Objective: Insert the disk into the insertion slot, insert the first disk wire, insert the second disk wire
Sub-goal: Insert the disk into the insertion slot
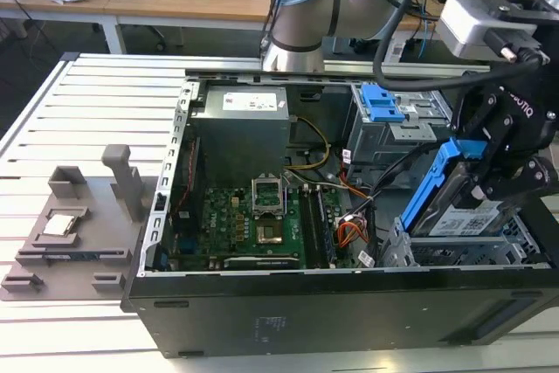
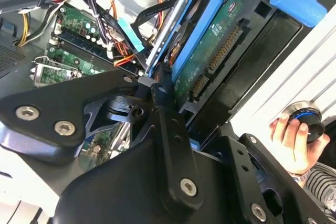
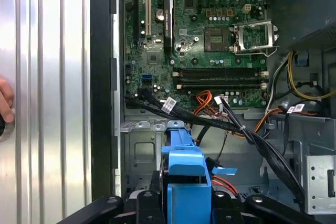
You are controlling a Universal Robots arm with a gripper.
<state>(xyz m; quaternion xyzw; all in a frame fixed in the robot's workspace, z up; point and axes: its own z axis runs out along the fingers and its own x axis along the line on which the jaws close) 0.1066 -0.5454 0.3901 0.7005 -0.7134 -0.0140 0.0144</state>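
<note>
**A:** What does the disk (image 1: 458,216) look like?

**B:** It's a silver-grey hard drive with a white barcode label facing the exterior camera, framed by a bright blue plastic carrier. In the second wrist view its underside (image 2: 207,64) shows a green circuit board, and the connector strip along one edge is exposed.

**A:** How does it sit?

**B:** It's steeply tilted and clamped in the gripper (image 1: 482,188). The lower end is down at the insertion slot's open top and the upper end is raised.

**A:** And the insertion slot (image 1: 400,251)?

**B:** It's a grey perforated sheet-metal cage in the case's corner at the exterior view's right, directly beneath the disk. I can't tell whether they touch.
</note>
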